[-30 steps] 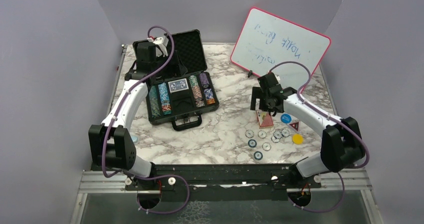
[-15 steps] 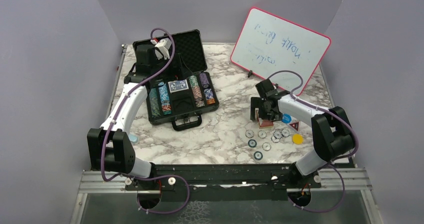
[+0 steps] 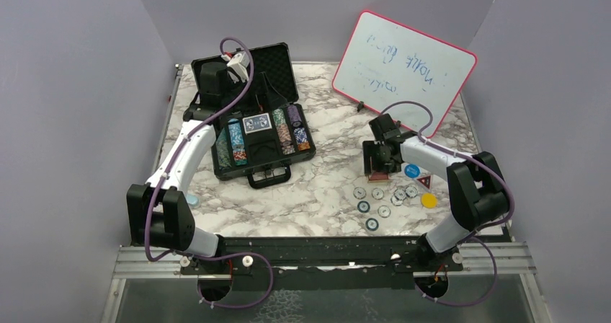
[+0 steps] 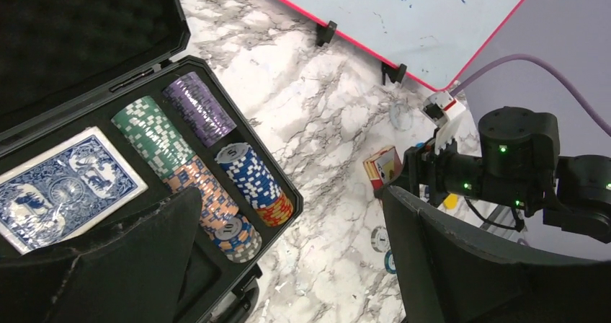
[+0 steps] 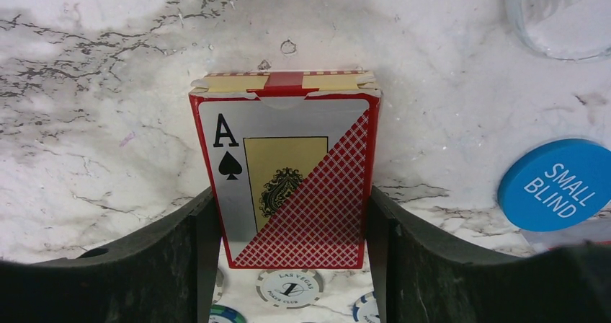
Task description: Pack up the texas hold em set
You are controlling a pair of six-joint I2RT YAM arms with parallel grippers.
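The black case [image 3: 277, 67] lies open at the back left. It holds rows of chips [image 3: 292, 130] and a blue card deck [image 3: 257, 123], also seen in the left wrist view [image 4: 65, 189]. My left gripper [image 3: 248, 92] hangs open and empty above the case. My right gripper [image 3: 380, 166] is low at the table and shut on the red card deck [image 5: 292, 143], one finger on each long side. Several loose chips [image 3: 375, 200] lie just in front of it. The blue button [image 3: 412, 171], the red-triangle button [image 3: 424, 182] and the yellow button [image 3: 429, 200] lie to its right.
The pink-framed whiteboard [image 3: 403, 60] stands at the back right, behind the right arm. A clear round disc [image 5: 562, 13] lies beyond the blue button [image 5: 558, 184]. A small light-blue object [image 3: 193, 200] sits by the left arm. Grey walls close in three sides.
My right gripper came down and toward me over the red deck and now has its fingers on the deck's sides. My left gripper shifted slightly over the case.
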